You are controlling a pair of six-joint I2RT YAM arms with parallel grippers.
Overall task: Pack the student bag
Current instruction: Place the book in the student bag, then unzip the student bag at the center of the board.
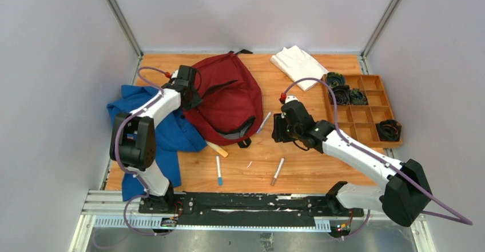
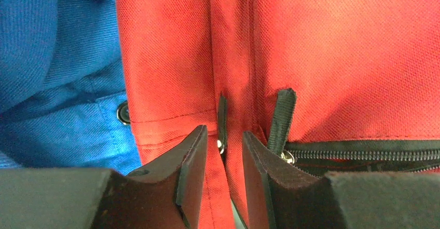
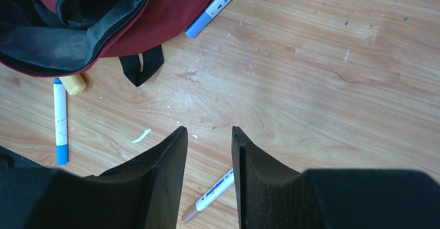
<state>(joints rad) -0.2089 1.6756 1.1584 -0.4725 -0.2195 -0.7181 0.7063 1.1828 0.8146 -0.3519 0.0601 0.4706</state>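
The student bag (image 1: 231, 95) lies just left of centre in the top view, mouth gaping toward the lower edge; the left gripper (image 2: 224, 135) rests at its left side, jaws narrowly parted astride a black zip pull (image 2: 222, 116), not pinching it; the right gripper (image 3: 209, 133) hangs released over the wooden table (image 3: 337, 83), grasping nothing.

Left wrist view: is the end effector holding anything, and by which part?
Nothing is held. The left end effector is open, one finger on each side of the black zipper pull of the bag.
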